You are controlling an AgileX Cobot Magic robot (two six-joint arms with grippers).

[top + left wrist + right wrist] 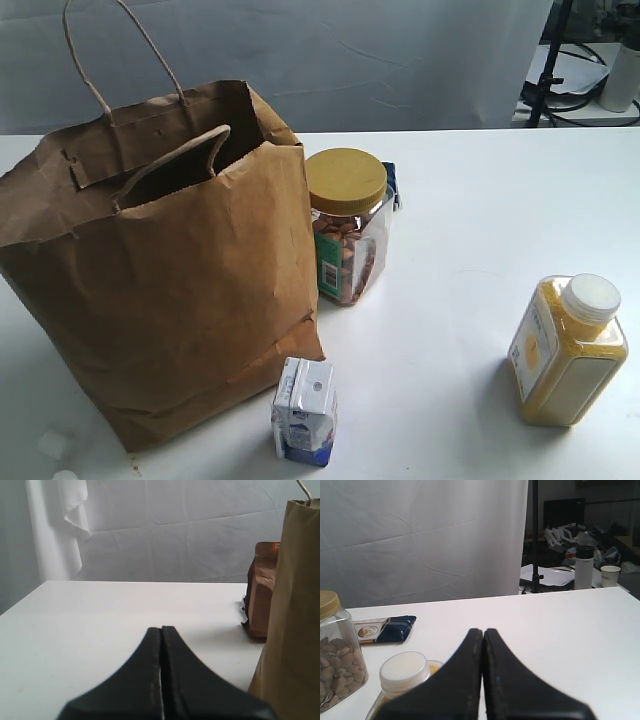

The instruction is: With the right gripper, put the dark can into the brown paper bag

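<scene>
The brown paper bag (170, 300) stands upright and open at the left of the table, its cord handles up; its side also fills the edge of the left wrist view (295, 605). No dark can shows in any view; it is hidden or out of frame. My right gripper (483, 630) is shut with nothing between its fingers, well above the table close to the yellow bottle. My left gripper (161, 628) is also shut and empty, beside the bag. Neither gripper appears in the exterior view.
A yellow-lidded nut jar (345, 225) stands against the bag's right side. A yellow white-capped bottle (568, 350) lies at the right. A small milk carton (305, 410) lies at the bag's front corner. A blue packet (385, 629) lies behind the jar. A brown pouch (261, 592) stands behind the bag.
</scene>
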